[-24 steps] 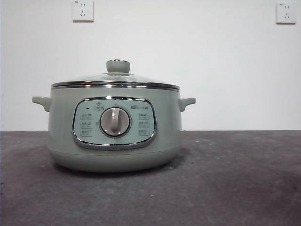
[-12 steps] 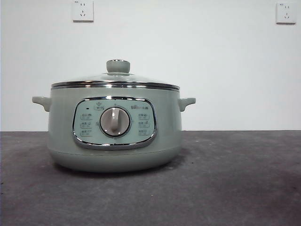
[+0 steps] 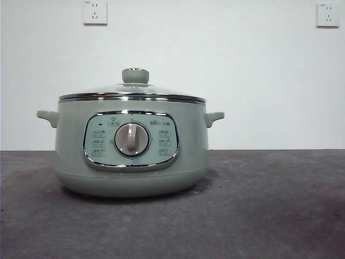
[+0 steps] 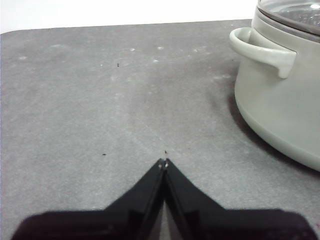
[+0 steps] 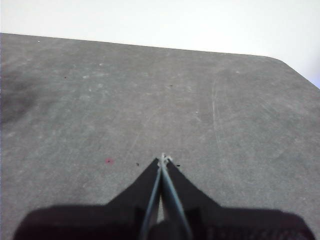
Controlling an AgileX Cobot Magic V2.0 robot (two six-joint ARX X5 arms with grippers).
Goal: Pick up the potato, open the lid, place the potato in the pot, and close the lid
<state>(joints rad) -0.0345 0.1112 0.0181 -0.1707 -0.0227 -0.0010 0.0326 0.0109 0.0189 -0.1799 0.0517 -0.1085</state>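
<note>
The pale sage-green pot [image 3: 131,181] stands on the dark table, left of centre in the front view, its dial facing the camera. The glass lid [image 3: 132,90] with its green knob [image 3: 135,75] sits closed on it. The potato is not visible in any view. My left gripper [image 4: 163,162] is shut and empty above the table, with the pot's side handle [image 4: 260,50] and wall off to one side. My right gripper [image 5: 163,159] is shut and empty over bare table. Neither arm shows in the front view.
The grey table [image 3: 269,205] runs to a white wall with two sockets [image 3: 95,12] high up. The right wrist view shows the table's far edge and a rounded corner [image 5: 280,60].
</note>
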